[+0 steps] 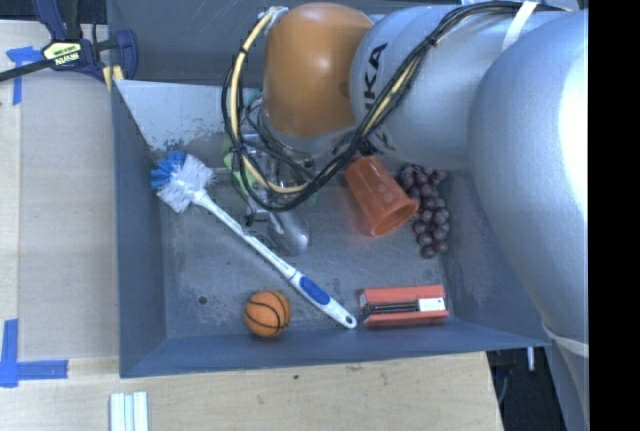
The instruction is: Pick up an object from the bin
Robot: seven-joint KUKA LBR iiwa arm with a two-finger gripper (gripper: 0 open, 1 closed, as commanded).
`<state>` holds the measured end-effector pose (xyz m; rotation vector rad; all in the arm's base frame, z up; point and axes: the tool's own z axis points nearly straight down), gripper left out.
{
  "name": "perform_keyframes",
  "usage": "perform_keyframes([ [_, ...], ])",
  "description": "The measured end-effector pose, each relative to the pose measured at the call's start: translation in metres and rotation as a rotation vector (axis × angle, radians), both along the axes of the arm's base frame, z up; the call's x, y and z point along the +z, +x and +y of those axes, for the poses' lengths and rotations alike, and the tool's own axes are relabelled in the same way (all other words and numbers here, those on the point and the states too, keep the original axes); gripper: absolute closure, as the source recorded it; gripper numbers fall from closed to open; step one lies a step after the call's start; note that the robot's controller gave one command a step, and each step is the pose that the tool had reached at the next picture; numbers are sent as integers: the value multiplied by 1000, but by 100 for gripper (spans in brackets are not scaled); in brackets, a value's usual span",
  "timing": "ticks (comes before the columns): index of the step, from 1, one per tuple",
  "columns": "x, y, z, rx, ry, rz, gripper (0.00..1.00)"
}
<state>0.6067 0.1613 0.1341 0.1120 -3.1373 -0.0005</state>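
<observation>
The arm [470,89] comes in from the right and covers the upper right part of the grey metal bin [138,219]. Its wrist wears a rounded orange cover [312,69], and yellow and black cables [245,109] loop down beside the cover. Below the cover, the tool [277,224] is down near the bin floor, a little left of the middle. Whether it is wide or narrow cannot be told, as cables and the wrist hide its end.

The thing nearest the tool is a dish brush [240,232]. It lies slantwise on the floor, with its blue and white bristle head up at the left near the back wall. Its thin white handle runs down to the right and ends in a blue grip near the front wall. The tool is just beside the middle of that handle, on its upper right side. Whether it touches the handle cannot be told.

An orange cup [378,196] lies on its side right of the tool. Beyond it, touching or nearly so, is a bunch of dark grapes [428,209]. A toy basketball [267,313] sits by the front wall just below the handle. A red stapler [403,305] lies flat to the right of the brush's grip end.
</observation>
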Motion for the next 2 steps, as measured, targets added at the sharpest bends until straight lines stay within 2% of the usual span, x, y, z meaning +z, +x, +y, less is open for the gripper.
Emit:
perform_keyframes([
  [1, 0, -5, -10, -142, 1, -6, 0],
  [2, -7, 18, 57, -186, 2, -3, 0],
])
